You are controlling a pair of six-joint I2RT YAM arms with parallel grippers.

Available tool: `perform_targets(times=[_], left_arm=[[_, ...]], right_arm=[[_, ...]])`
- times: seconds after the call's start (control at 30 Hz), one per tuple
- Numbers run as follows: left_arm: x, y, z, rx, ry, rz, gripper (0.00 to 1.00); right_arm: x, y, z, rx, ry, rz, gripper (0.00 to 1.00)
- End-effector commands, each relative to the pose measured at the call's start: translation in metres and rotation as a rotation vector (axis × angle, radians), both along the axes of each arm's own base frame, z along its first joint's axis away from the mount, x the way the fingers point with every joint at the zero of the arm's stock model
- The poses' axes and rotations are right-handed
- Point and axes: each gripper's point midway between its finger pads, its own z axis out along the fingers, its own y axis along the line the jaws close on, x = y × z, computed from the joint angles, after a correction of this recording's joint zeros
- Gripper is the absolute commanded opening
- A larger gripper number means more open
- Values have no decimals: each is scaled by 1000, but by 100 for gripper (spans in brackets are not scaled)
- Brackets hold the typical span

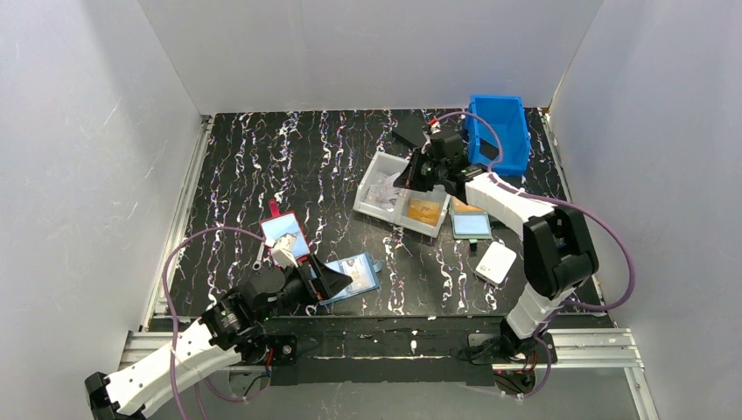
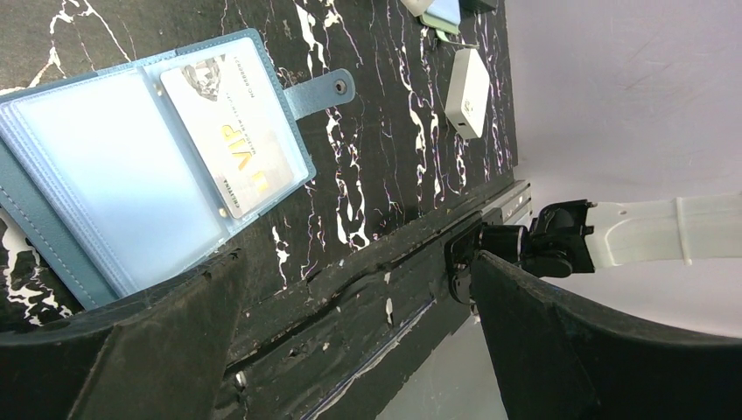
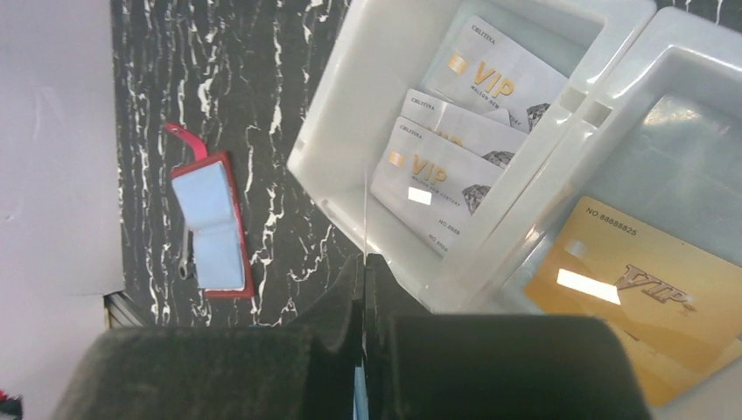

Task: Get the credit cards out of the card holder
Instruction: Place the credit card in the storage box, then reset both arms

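At the near edge of the table, the card holder [image 1: 354, 274] lies open and flat, just ahead of the left gripper [image 2: 357, 262]. The left fingers are spread wide with nothing between them, raised above the holder's left side.

Progress, my read: partway, likely past half.
- 1 pale VIP card [image 2: 241, 131] sits in the holder's tab-side clear pocket.
- The other visible pocket looks empty.
- Leaves underneath are hidden, so I can't rule out more cards.

The right gripper [image 3: 363, 262] is over the white 2-compartment tray [image 3: 341, 131], well apart from the holder. Its fingers are pinched fully together on a thin pale sliver [image 3: 364, 210] standing up between them. It reads as a credit card seen edge-on, though I'm not certain.

Containers:
- Tray, left compartment: at least 4 pale VIP cards [image 3: 433, 179], overlapping, face up.
- Tray, right compartment: at least 2 gold cards, lying flat.
- Blue bin [image 1: 499, 131] behind the tray: can't tell what's in it.

Left to do:
- Drop the pinched card into the tray.
- Pull the 1 visible card from the pocket.
- Check the hidden leaves.

Risk: the pocket looks snug and the holder lies loose on the table. It may slide or fold when the card is tugged.
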Motion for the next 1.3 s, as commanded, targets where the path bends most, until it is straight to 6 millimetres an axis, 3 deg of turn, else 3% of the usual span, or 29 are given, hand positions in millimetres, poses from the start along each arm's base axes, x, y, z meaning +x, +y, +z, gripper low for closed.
perform_targets(times=[0.0,0.5,0.67,0.83,1.1,1.2,1.27], left_arm=[[3,6,-1,6,0,36,98],[3,8,-2,13,1,40,98],[3,8,1,8,-2,40,98],[3,7,3,6,-5,38,98],[1,7,11,6,-18,22,98],[-1,8,17,19,-43,-1,98],[-3,10,21,47,-65,-24,98]], right_arm=[[17,14,8,9,-38,-15,2],[26,41,-18,-34,20,10,11],[25,41,-23,-73,12,13,22],[30,29,4,-122,-99,13,37],[27,-2,56,-228,-304,0,40],[5,0,85,-218,-431,200,50],[-29,3,104,-163,-554,478,54]])
